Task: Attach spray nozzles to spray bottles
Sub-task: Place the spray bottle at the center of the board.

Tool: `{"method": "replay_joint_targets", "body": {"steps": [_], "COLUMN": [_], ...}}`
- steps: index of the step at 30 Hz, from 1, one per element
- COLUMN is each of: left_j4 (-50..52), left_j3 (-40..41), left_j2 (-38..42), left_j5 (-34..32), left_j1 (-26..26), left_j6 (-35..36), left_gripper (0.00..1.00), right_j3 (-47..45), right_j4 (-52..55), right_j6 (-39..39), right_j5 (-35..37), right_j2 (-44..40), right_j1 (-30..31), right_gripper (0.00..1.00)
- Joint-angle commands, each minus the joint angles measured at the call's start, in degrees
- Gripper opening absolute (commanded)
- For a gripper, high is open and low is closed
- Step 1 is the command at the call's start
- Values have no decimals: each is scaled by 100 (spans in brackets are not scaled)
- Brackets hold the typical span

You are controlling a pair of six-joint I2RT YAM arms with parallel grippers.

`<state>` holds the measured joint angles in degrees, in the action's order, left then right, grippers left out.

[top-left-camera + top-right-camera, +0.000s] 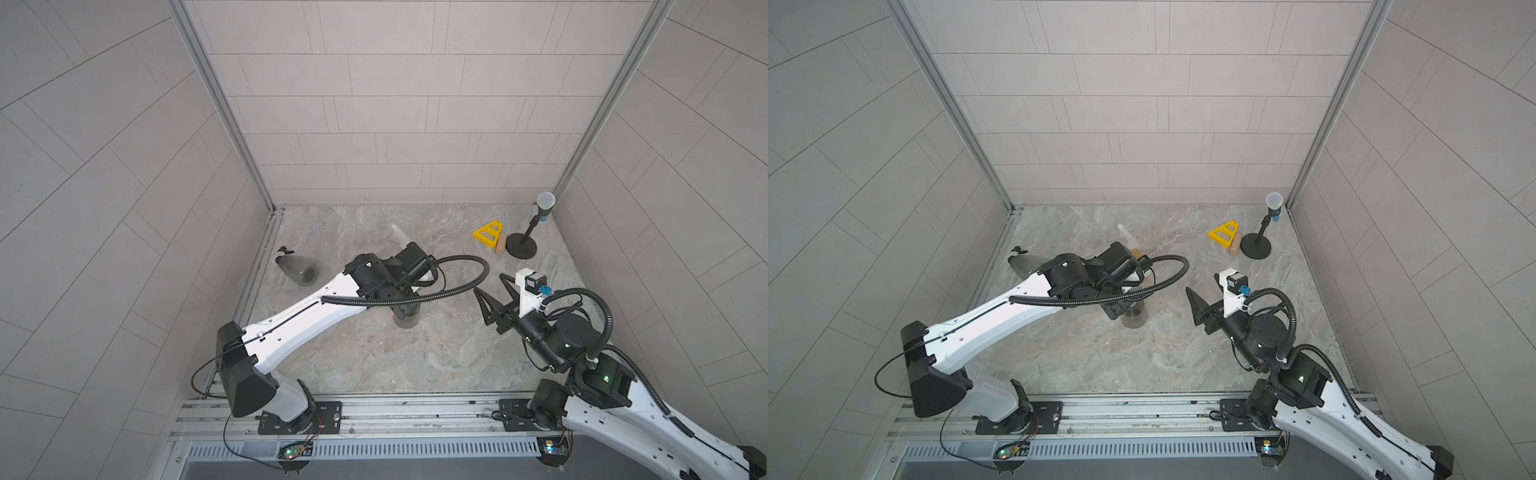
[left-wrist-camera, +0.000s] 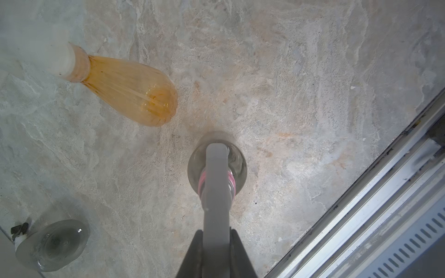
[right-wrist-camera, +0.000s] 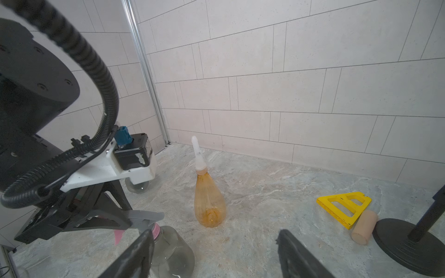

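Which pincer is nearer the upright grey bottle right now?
Left. The left pincer is directly above the upright grey bottle, shut on its grey-and-pink nozzle; the right pincer hangs open beside it, apart.

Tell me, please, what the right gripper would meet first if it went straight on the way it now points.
Probably the amber bottle, lying straight ahead of the open right gripper in its wrist view; depth is unclear. The grey bottle stands aside.

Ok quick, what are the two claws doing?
Left gripper: shut on the grey nozzle.
Right gripper: open, empty.
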<state>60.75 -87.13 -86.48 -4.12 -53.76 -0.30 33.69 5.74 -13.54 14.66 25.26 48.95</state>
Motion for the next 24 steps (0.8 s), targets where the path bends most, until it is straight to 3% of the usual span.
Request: {"method": "replay_joint_targets", "body": {"steps": [1, 7, 15, 24], "left_j4": [145, 106, 34, -45], "left_j3": [-172, -103, -6, -94], "left_j2": [-68, -69, 33, 484], "left_j5": [27, 130, 219, -47], "left_j1": [34, 136, 181, 208], "left_j6": [38, -19, -49, -153], "left_gripper": [0, 13, 55, 66], "right_j3": [-12, -22, -27, 5], "right_j4": [29, 28, 7, 6], "right_j6": [-8, -8, 16, 12], "right_j5": [99, 103, 124, 74], "right_j2": [-50, -38, -14, 51], "right_j1": [-8, -13, -17, -26], "right_gripper": [81, 81, 82, 83]}}
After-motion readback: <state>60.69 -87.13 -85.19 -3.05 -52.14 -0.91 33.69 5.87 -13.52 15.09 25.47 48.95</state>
